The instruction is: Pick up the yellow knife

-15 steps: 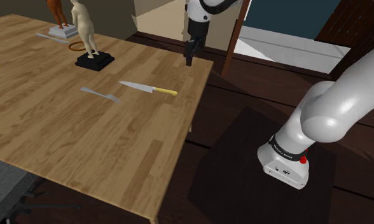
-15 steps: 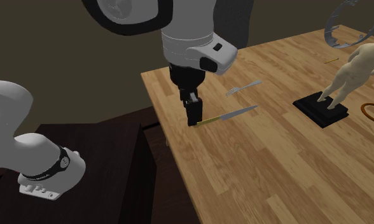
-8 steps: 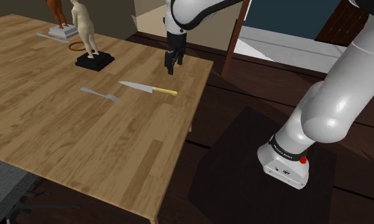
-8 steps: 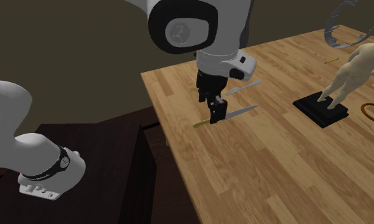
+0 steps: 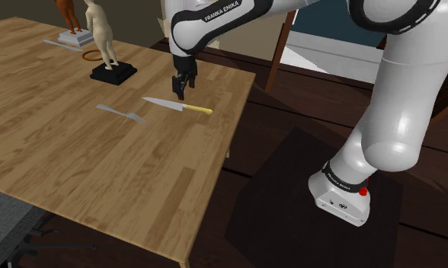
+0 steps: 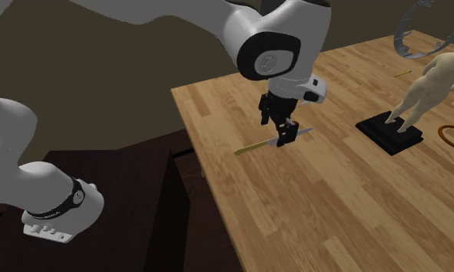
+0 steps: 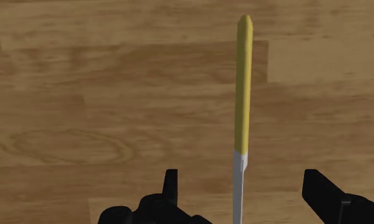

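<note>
The yellow-handled knife [image 5: 178, 106] lies flat on the wooden counter [image 5: 78, 160] near its edge, beside a fork [image 5: 120, 113]. The jaws hang released close above its blade, fingers [image 7: 325, 191] apart on either side without touching. In the second exterior view they hide the knife's middle, and the wrist view cuts off the blade's tip.

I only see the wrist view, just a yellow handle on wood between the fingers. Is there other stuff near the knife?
Observer: Yes. A grey fork lies on the table, to the shoulder view's left of the knife.
Operator: Is the knife close to the table's edge?
Observer: Its yellow end points toward the edge nearest the stand, but stops short of it.
Operator: Anything tall to bump?
Observer: A pale figurine on a black base stands farther along the table, apart from the gripper.
</note>
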Tool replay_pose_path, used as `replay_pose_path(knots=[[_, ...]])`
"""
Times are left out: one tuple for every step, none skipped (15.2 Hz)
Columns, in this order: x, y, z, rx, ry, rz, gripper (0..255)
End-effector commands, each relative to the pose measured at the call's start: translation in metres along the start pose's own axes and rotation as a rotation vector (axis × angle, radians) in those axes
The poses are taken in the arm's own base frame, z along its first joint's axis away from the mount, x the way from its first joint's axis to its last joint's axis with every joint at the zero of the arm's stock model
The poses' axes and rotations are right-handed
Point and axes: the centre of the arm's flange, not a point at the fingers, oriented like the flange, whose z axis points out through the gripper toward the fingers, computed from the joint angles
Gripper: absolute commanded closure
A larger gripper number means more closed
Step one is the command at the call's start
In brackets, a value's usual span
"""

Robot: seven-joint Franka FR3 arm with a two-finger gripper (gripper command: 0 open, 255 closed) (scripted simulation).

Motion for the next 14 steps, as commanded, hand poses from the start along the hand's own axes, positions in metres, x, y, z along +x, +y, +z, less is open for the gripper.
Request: replay_pose_path(knots=[[0.019, -0.008, 0.017, 0.000, -0.004, -0.019, 0], [0.030, -0.012, 0.025, 0.000, -0.006, -0.028, 0], [0.039, -0.015, 0.031, 0.000, -0.007, -0.037, 0], [0.039, -0.015, 0.037, 0.000, -0.007, -0.037, 0], [0.039, -0.015, 0.042, 0.000, -0.007, -0.037, 0], [0.039, -0.015, 0.047, 0.000, -0.007, -0.037, 0], [0.039, -0.015, 0.052, 0.000, -0.007, -0.037, 0], [0.039, -0.015, 0.058, 0.000, -0.007, -0.037, 0], [0.039, -0.015, 0.063, 0.000, -0.007, -0.037, 0], [0.039, -0.015, 0.068, 0.000, -0.007, -0.037, 0], [0.039, -0.015, 0.071, 0.000, -0.007, -0.037, 0], [0.039, -0.015, 0.071, 0.000, -0.007, -0.037, 0], [0.039, -0.015, 0.071, 0.000, -0.007, -0.037, 255], [0.039, -0.015, 0.072, 0.000, -0.007, -0.037, 255]])
